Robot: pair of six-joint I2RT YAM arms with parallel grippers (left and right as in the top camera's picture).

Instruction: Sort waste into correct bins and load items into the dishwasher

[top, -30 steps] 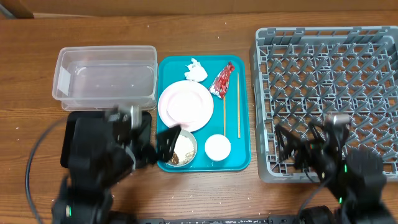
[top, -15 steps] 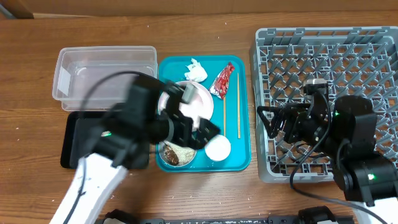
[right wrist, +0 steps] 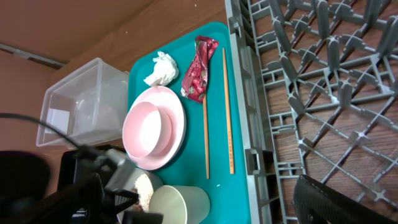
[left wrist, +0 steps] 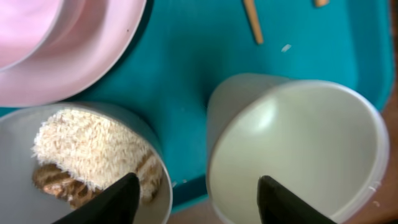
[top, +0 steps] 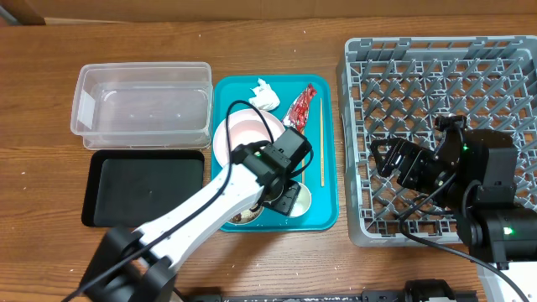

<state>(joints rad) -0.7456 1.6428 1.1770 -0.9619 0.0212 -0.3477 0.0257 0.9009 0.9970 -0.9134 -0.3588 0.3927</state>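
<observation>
Left gripper (left wrist: pixel 199 202) stands spread astride the wall of the cup (left wrist: pixel 305 149), one finger (left wrist: pixel 281 204) inside; right gripper (top: pixel 391 158) gapes wide, well apart from the cup.

The left arm is a long white plastic link (top: pixel 193 214) ending in a black boxy wrist housing (top: pixel 285 151), with a thin black looping cable (top: pixel 243 103). The right arm's bulky black housing (top: pixel 491 176) carries a small green light (top: pixel 506 231) and black cables. The left arm's wedge-shaped fingertips (left wrist: pixel 112 200) are matte black.

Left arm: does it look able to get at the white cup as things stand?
Probably yes. The left gripper hangs right above the cup, jaws apart astride its rim, nothing covering it. The rice bowl sits close beside, so one finger has little room.
</observation>
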